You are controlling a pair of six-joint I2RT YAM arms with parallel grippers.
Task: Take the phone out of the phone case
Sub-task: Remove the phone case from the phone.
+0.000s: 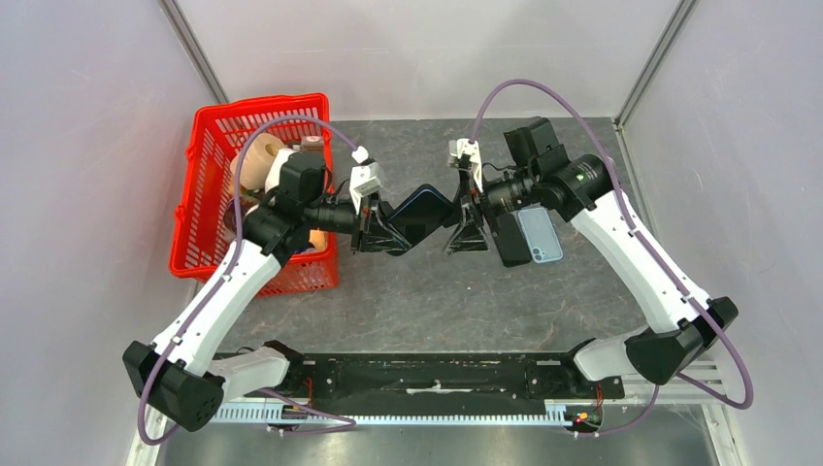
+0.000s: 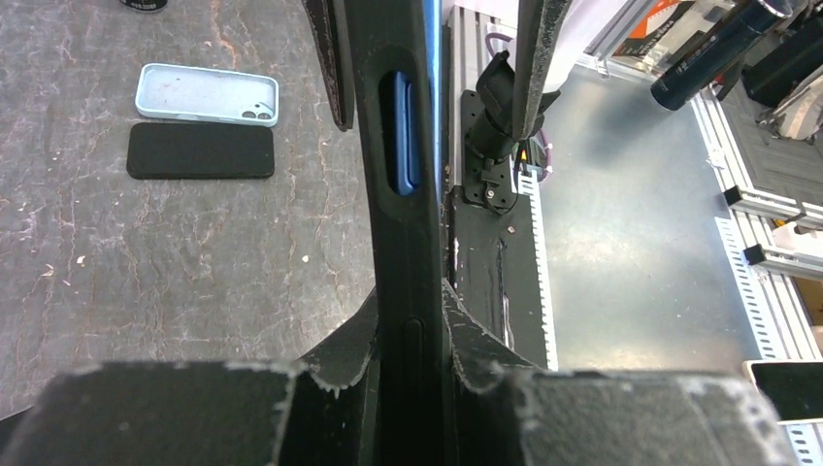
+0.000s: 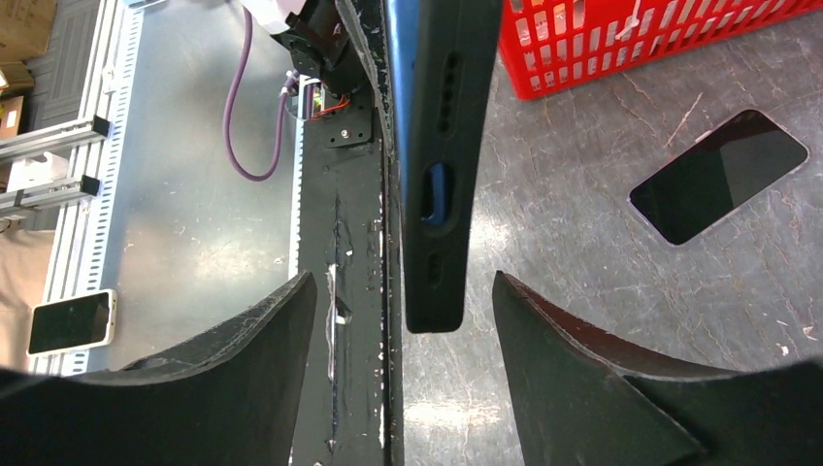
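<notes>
A black phone case (image 1: pixel 424 211) with a blue phone in it hangs on edge above the table between the two arms. My left gripper (image 1: pixel 374 231) is shut on the case's left end. In the left wrist view the case's edge (image 2: pixel 406 223) runs up from the left gripper (image 2: pixel 410 291), and the blue phone (image 2: pixel 409 136) shows through a side cutout. My right gripper (image 1: pixel 466 221) is open at the case's other end. In the right wrist view the case's end (image 3: pixel 442 146) hangs between the spread fingers (image 3: pixel 543 340) without touching either, and the phone (image 3: pixel 437 194) shows blue in the port cutout.
A red basket (image 1: pixel 262 102) holding several items stands at the back left. A black phone (image 1: pixel 511 241) and a light blue case (image 1: pixel 541 233) lie side by side under the right arm. Another dark phone (image 3: pixel 718 175) lies on the table near the basket.
</notes>
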